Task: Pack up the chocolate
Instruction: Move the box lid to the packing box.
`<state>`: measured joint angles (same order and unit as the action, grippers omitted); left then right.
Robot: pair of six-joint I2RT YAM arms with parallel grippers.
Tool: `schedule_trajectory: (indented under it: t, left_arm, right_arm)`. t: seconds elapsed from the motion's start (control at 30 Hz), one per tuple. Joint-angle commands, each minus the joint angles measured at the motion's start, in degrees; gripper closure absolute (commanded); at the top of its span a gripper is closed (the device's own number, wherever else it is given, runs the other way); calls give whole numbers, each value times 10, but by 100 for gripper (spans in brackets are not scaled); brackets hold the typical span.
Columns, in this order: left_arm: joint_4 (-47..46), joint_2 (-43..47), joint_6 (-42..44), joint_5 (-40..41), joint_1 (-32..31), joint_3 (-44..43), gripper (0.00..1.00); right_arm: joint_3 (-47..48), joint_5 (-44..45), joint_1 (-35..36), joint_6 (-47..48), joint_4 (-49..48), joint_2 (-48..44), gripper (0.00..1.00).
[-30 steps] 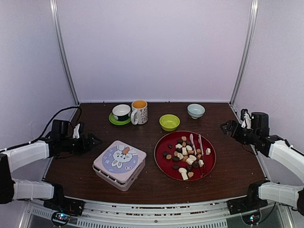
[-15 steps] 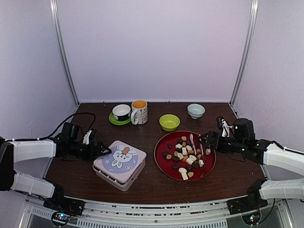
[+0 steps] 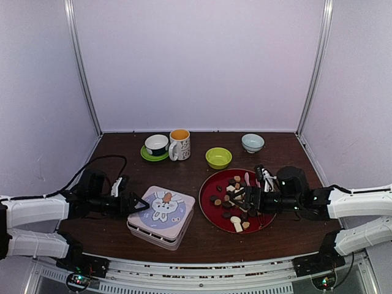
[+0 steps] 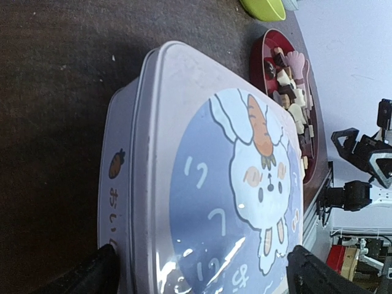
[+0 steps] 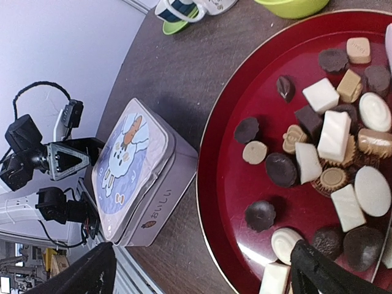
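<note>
Has brought both claws inward since a second ago: left claw [image 3: 136, 204] from well left of the tin [image 3: 162, 208] up to its left edge, right claw [image 3: 240, 199] from the table's right side to low over the plate [image 3: 207, 214]. Has left the tin slightly nearer the plate.

From above, shows chocolate [image 3: 231, 190] heaped on the plate's middle and right, partly hidden under the right claw, with the heap stretched far-to-near.

From the left wrist, shows fingers [image 4: 86, 278] spread wide, the tin's rabbit lid filling the gap between them; cannot tell contact. Shows chocolate beyond, on the plate.

From the right wrist, shows fingers [image 5: 324, 272] wide apart, clamped on nothing, above the heap's near part. Shows pieces lying flat on the plate, oblong white bars at mixed headings, no shared axis.
</note>
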<state>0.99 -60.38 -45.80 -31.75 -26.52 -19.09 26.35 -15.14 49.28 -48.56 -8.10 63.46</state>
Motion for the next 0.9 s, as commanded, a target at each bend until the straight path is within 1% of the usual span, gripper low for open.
schedule_trajectory:
  t: [0.0, 0.1, 0.2, 0.27, 0.33, 0.43, 0.5, 0.7, 0.77, 0.87]
  left_arm:
    - [-40, 17, -65, 16, -33, 16, 2]
    - [-76, 4, -96, 21, -62, 25, 2]
    - [-105, -13, -126, 57, -116, 17, 2]
    - [-95, -22, -136, 89, -151, 1, 2]
    - [-85, -23, -140, 109, -170, -9, 2]
    - [-62, -10, -144, 129, -172, -14, 2]
    - [-48, 0, -142, 138, -172, -17, 4]
    - [-27, 3, -143, 131, -172, -34, 7]
    - [-25, 3, -145, 135, -172, -33, 10]
    - [-30, 4, -147, 136, -172, -31, 15]
  right_arm:
    - [21, 38, 42, -34, -38, 34, 0]
    - [33, 38, 63, -49, -58, 68, 0]
    - [53, 36, 81, -55, -62, 103, 0]
    - [65, 34, 89, -58, -62, 121, 0]
    - [72, 32, 94, -63, -63, 134, 0]
    - [77, 25, 101, -73, -71, 147, 0]
    - [81, 15, 108, -81, -83, 157, 3]
    - [124, -14, 139, -100, -103, 217, 9]
    - [135, -15, 147, -105, -111, 239, 10]
    - [145, -25, 149, -119, -139, 272, 19]
